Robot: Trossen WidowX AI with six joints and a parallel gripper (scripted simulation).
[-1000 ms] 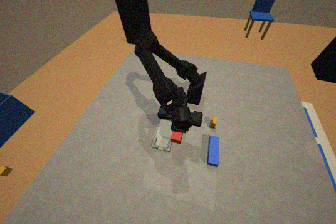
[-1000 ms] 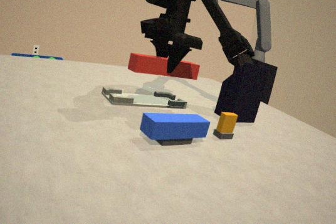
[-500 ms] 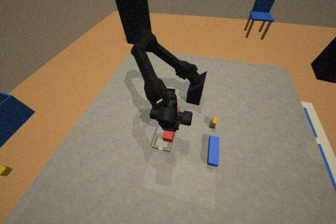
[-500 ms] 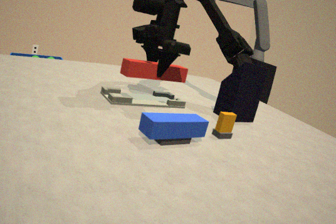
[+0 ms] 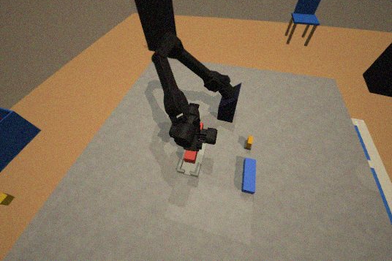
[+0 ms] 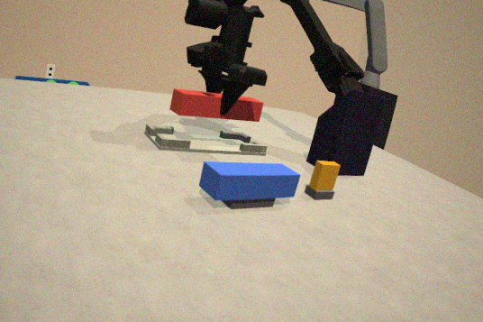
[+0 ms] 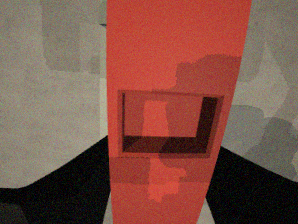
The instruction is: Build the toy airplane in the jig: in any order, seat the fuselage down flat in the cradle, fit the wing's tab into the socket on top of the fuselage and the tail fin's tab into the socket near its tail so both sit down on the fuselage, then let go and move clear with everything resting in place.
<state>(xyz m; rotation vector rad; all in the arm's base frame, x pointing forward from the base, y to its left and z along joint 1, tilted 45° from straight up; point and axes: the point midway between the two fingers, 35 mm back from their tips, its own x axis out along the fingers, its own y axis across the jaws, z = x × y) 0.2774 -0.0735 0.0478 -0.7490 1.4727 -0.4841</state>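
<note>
My gripper [image 5: 194,145] [image 6: 219,101] [image 7: 155,141] is shut on the red fuselage [image 5: 190,156] [image 6: 194,105] [image 7: 175,40] and holds it about level, above the pale cradle [image 5: 188,168] [image 6: 173,143], with a gap beneath it in the exterior view. The fuselage's rectangular socket opens upward between the fingers in the wrist view. The blue wing [image 5: 249,175] [image 6: 257,186] rests on a small dark block, off to the side of the cradle. The orange tail fin [image 5: 250,140] [image 6: 325,176] stands on another dark block beside the wing. The fuselage's tail socket is not visible.
The arm's dark base [image 5: 227,107] [image 6: 347,135] stands behind the tail fin. A blue chair [image 5: 306,18], a tall black box [image 5: 155,16] and a blue bin [image 5: 16,137] are farther off. A pale strip with blue [image 5: 377,168] lies at the right.
</note>
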